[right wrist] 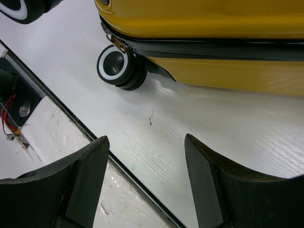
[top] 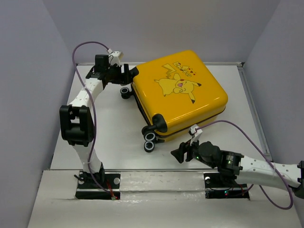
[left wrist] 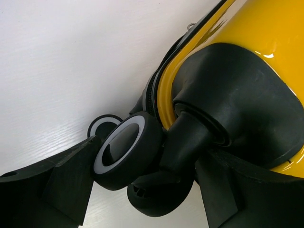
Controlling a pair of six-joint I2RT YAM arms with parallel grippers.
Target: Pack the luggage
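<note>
A small glossy yellow hard-shell suitcase (top: 183, 95) with a Pikachu cartoon on its lid lies closed and flat, lid up, on the white table (top: 104, 133), turned askew. Its black, white-ringed wheels (top: 150, 141) face the near-left side.

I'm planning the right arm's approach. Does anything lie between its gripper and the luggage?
Nothing visible does. Only bare table separates the open right gripper from the luggage and its near wheel.
</note>
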